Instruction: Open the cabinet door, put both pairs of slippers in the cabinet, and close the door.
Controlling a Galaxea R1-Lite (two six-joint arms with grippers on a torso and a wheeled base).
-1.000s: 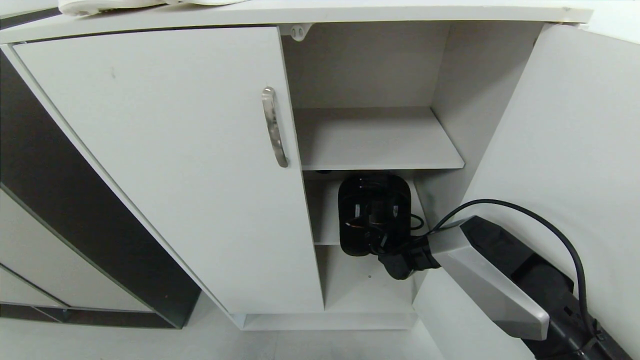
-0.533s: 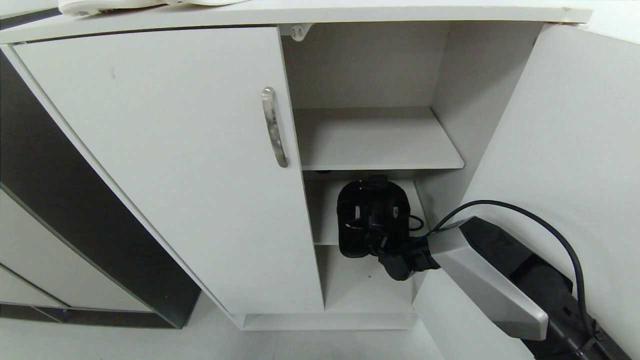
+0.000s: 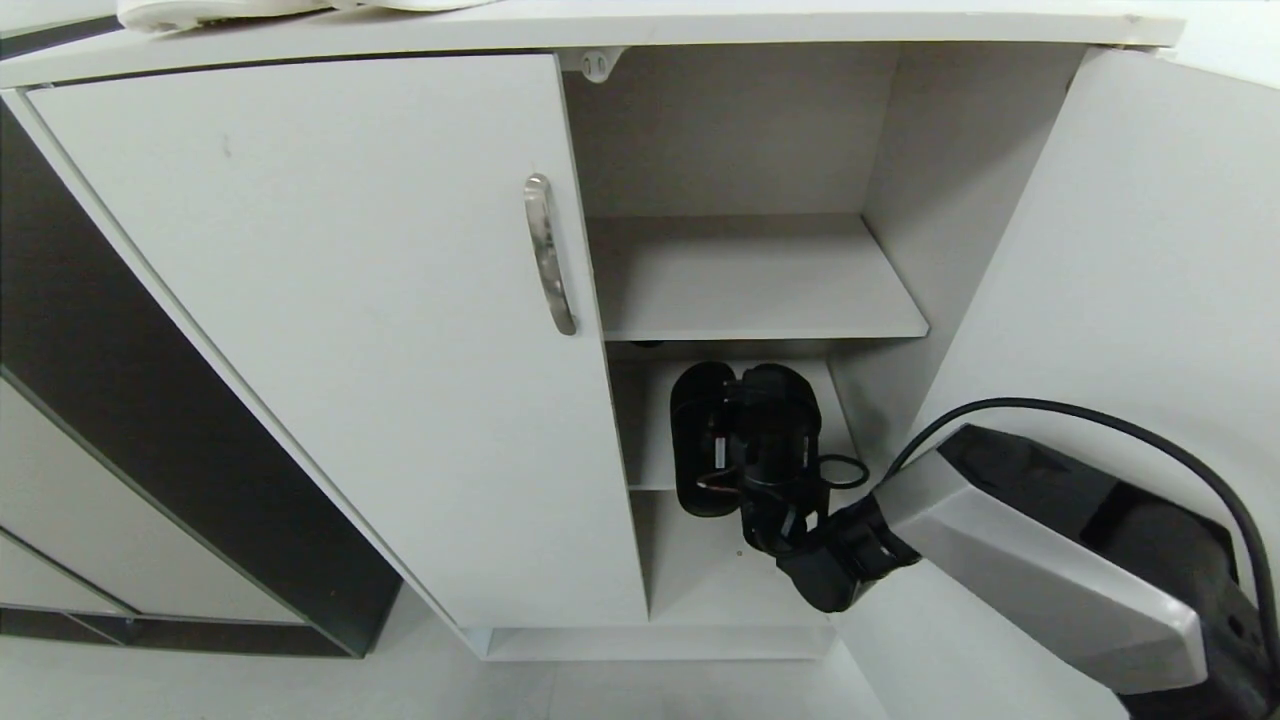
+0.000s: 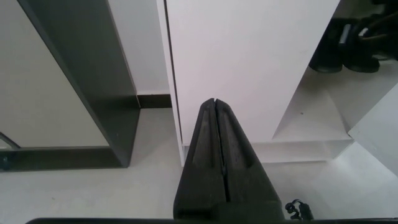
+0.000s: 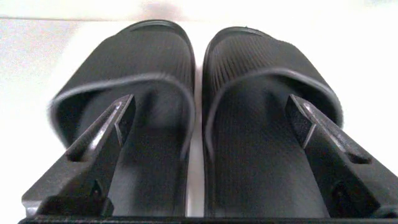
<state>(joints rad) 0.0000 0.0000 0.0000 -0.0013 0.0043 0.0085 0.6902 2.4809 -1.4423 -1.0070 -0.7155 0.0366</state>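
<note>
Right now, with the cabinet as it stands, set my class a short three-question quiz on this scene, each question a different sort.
1. True or false: the left end effector is shut.
2. The black slippers lie: A) on the floor; B) on a shelf inside the cabinet; C) on its top.
3. Fill in: the right end effector is ____, not shut.
Key: 1 true; 2 B; 3 open.

The floor (image 3: 250,690) is pale and smooth, and it lies under the left tool (image 4: 214,106). Far to the left of the right tool (image 3: 775,490), past the white cabinet (image 3: 330,300), a tall dark board (image 3: 150,420) stands on the floor. Pale panels (image 3: 60,520) sit beside it. Beyond the left tool is a white wall (image 4: 146,43) with a dark strip (image 4: 154,101) at its foot.
</note>
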